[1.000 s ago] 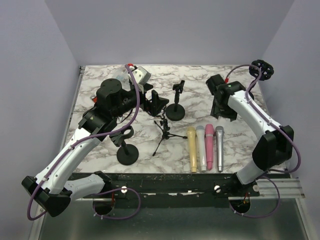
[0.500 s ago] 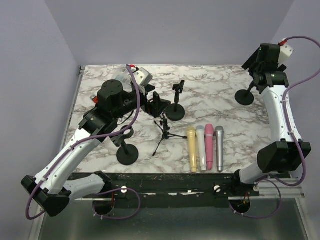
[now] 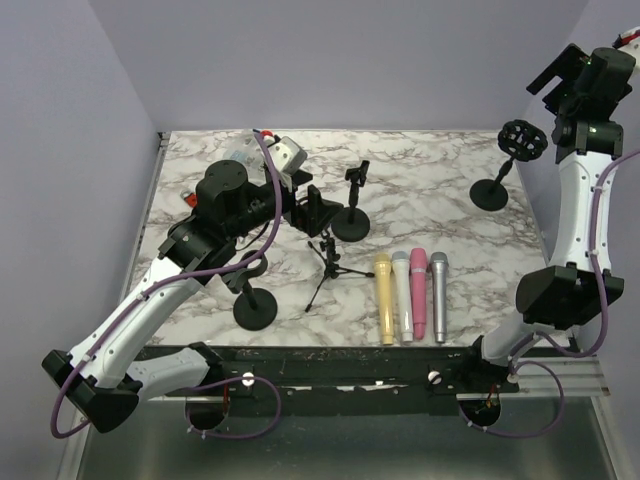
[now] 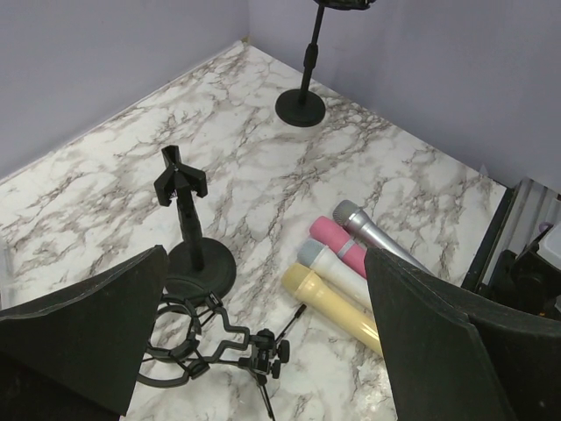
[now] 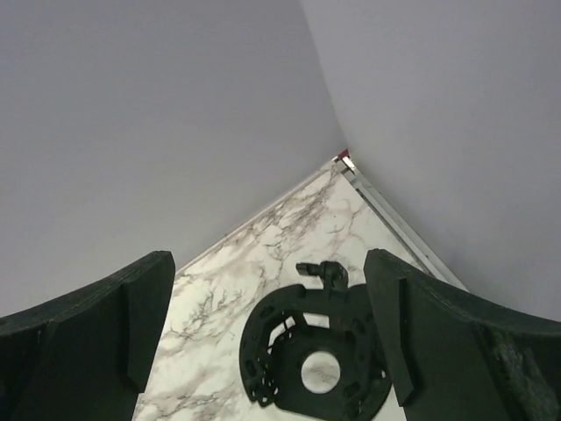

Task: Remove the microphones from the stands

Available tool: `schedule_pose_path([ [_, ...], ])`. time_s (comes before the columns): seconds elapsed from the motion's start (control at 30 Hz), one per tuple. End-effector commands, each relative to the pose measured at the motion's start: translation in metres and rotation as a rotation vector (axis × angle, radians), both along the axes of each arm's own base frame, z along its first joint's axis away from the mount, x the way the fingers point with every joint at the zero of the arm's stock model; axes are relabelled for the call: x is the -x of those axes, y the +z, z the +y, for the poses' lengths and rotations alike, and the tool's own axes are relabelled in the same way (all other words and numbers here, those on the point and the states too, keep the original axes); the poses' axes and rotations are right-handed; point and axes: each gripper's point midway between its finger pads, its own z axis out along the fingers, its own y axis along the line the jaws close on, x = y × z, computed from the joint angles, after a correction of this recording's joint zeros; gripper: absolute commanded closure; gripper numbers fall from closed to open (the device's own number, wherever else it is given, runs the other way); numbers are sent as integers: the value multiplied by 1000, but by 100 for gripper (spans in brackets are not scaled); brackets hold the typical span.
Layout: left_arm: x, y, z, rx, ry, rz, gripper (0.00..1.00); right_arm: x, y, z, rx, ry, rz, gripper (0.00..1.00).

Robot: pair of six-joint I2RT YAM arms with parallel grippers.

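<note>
top external: high behind the near edge, looking down over the whole marble table (image 3: pixel 420 170) | left wrist: high over the table, left of the middle, facing the microphones (image 4: pixel 333 263) and the far right corner | right wrist: up high at that corner, looking down on the ring-mount stand (image 5: pixel 311 355) (seen in all three views)

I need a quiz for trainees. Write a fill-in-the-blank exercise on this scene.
1. ____ microphones lie side by side on the table.
2. In the top view, the leftmost one is ____.
3. The right gripper, over the far stand, has its jaws ____.
Missing words: four; yellow; open.
</note>
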Motion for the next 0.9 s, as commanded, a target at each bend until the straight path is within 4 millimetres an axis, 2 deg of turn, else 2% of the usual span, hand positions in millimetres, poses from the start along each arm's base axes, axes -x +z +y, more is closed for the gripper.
schedule_pose_path([
  [0.0,3,0,-5,5,-26,-5,1,-28,-21,9,12,173,66,6],
  [0.07,3,0,-5,1,-24,-9,2,-33,-31,5,-11,213,81,16],
  [0.23,4,-2,-7,-5,-27,-10,2,-42,-60,-1,-70,288,151,28],
  [0.37,4,-1,-7,-5,-29,-9,1,-40,-79,-5,-92,291,217,37],
  [0.73,4,-3,-8,-7,-32,-5,1,-37,-96,-10,-123,298,260,56],
  [0.87,4,-4,-9,-8,-31,-5,1,-39,-103,-10,-133,307,272,56],
])
